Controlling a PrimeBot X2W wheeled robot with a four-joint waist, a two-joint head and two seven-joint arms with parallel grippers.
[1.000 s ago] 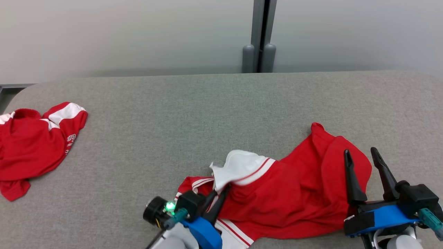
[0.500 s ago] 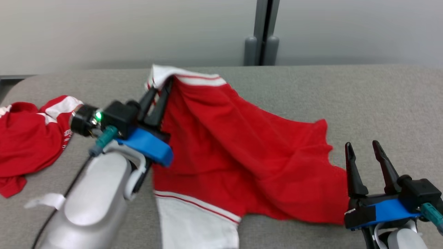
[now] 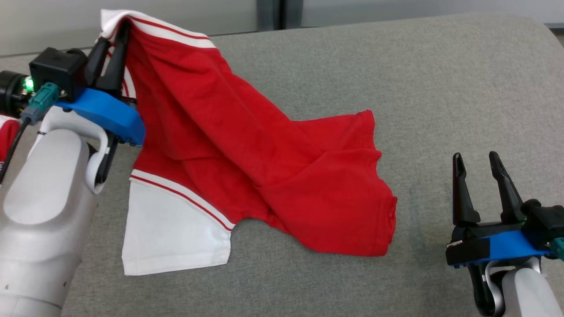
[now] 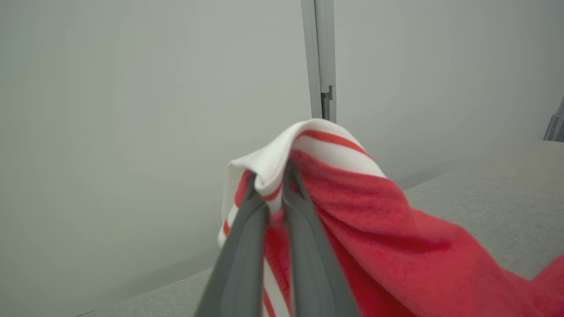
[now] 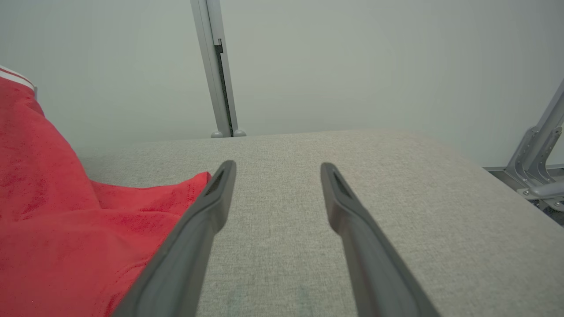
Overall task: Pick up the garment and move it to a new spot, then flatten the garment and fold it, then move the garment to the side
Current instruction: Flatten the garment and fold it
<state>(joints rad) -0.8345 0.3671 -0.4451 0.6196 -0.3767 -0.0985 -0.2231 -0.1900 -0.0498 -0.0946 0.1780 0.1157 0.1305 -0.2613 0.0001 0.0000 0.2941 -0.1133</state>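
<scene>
On the grey table (image 3: 418,66), you have the red garment (image 3: 246,145) hung by its white-striped edge at the far left. Its body drapes down to the right, and one white panel lies flat at the near left. A second ago it lay crumpled at the near edge; it is now raised and drawn out. Note that the head camera has swung as well, so the shift of the wall post (image 3: 269,13) is no movement of the post.

Left arm: the pale forearm (image 3: 44,211) rises from the near left corner. The left gripper (image 3: 115,31) points to the far side, its fingers pressed together on the striped edge. The left wrist view confirms that the cloth is folded over both fingertips.

Right gripper (image 3: 475,155): near right, fingers spread over bare table, apart from the garment's right hem. It is a little lower than it was a second ago.

Another red cloth (image 3: 8,136) shows at the left edge, beyond the left arm. The right wrist view adds a metal frame (image 5: 537,158) past the table's right end.
</scene>
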